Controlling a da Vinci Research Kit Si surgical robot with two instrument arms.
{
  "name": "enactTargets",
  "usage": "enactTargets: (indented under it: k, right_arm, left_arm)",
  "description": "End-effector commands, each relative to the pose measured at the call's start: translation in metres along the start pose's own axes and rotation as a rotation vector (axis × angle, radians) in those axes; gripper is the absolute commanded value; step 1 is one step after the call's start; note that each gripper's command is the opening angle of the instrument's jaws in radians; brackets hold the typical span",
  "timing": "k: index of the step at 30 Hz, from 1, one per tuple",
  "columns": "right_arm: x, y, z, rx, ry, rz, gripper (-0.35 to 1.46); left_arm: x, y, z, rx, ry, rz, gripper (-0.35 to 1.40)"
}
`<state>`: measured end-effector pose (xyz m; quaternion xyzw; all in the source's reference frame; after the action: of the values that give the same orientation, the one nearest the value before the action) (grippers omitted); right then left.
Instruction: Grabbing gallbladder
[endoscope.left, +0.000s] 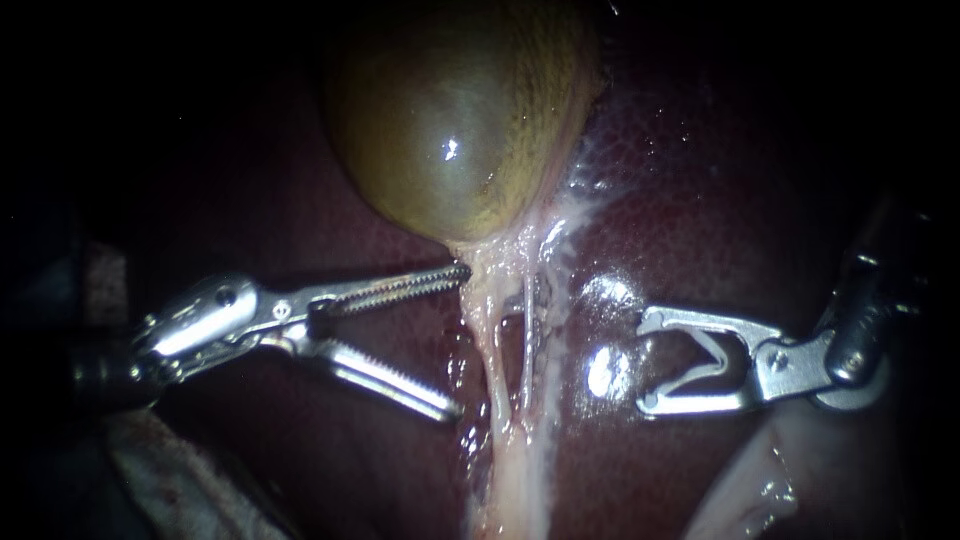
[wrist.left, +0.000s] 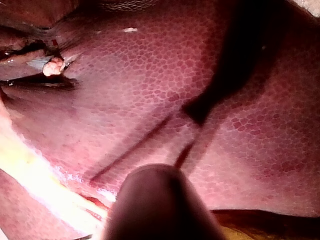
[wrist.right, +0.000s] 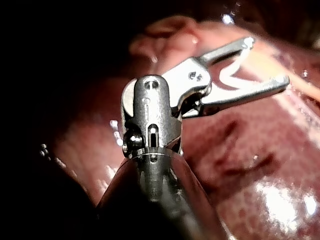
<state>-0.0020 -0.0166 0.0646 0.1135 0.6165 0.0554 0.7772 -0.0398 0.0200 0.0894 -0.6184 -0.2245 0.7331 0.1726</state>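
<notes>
Left instrument pincer apart, upper tip at gallbladder neck; closing here risks catching pale strands ahead of pincer instead. Right instrument pincer apart, clear.

Wet, dark red liver with pale strands across it

The liver is glossy, with bright glints and a fine honeycomb grain. Two thin pale strands run side by side down its middle and merge into a broader whitish band. A pale flap of tissue lies at the lower right. In the left wrist view a small pinkish-white lump sits in a dark fold of the liver.
</notes>
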Motion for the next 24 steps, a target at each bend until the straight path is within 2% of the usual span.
enactTargets:
  k: [1,12,19,24]
  right_arm:
    - [0.0,0.0,0.0,0.0,0.0,0.0,0.59]
    - [0.0,0.0,-0.0001,0.001,0.001,0.0,0.59]
    - [0.0,-0.0001,-0.0001,0.001,0.001,0.0,0.59]
    - [0.0001,-0.0001,-0.0001,-0.002,0.0,0.0,0.6]
  left_arm:
    - [0.0,0.0,0.0,0.0,0.0,0.0,1.21]
    - [0.0,-0.0001,-0.0001,0.017,0.0,-0.018,1.23]
    - [0.0,-0.0008,-0.0007,0.081,0.005,-0.124,1.26]
    - [-0.0003,-0.0016,-0.0016,0.151,0.015,-0.215,1.26]
